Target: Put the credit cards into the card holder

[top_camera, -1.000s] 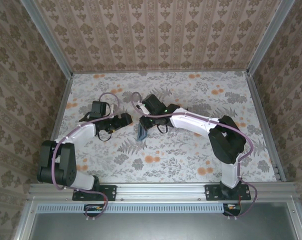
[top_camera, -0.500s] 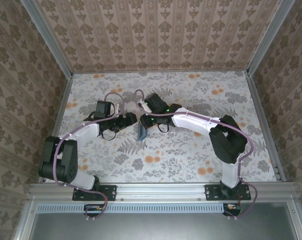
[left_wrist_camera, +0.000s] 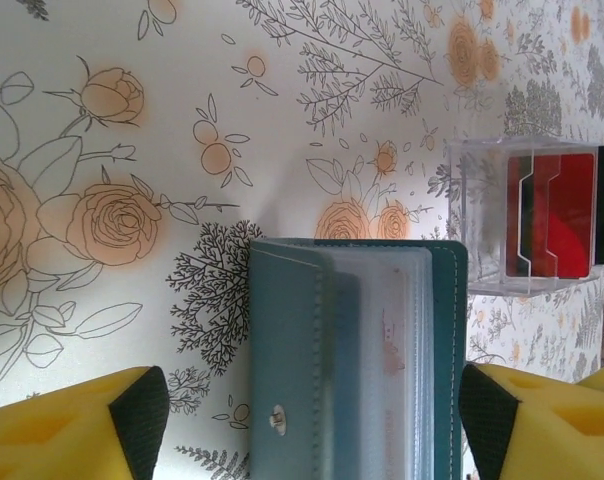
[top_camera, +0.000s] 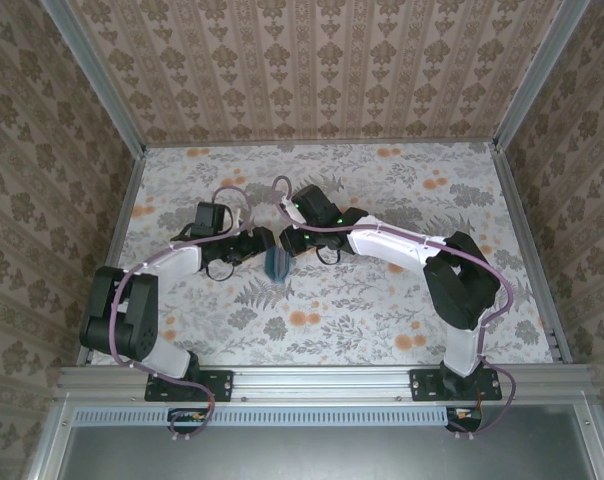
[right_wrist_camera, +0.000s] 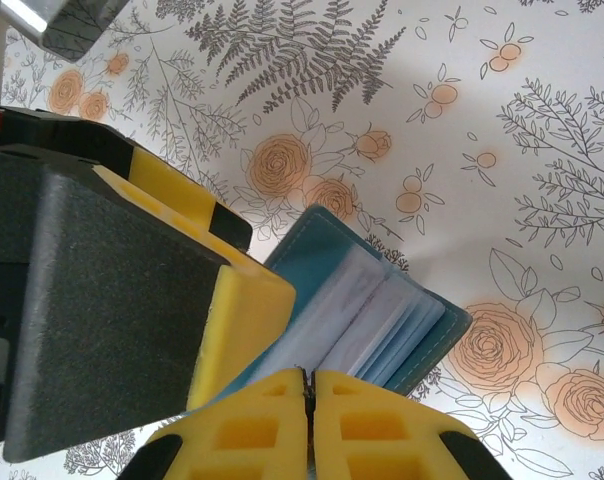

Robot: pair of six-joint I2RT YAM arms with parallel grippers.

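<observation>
Left gripper (left_wrist_camera: 312, 430) has advanced and narrowed slightly; its jaws, still well apart, now flank the holder (left_wrist_camera: 357, 350) mid-table and grip nothing. Right gripper (right_wrist_camera: 309, 385) is closed, apparently pinching the holder's cover. Judgement: the holder is being steadied for opening, and no card is in hand yet.

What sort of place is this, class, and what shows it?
Likely a robot test cell: a left arm and right arm bolted to a metal rail, a floral-covered table, and wallpapered panels in metal framing around it.
</observation>
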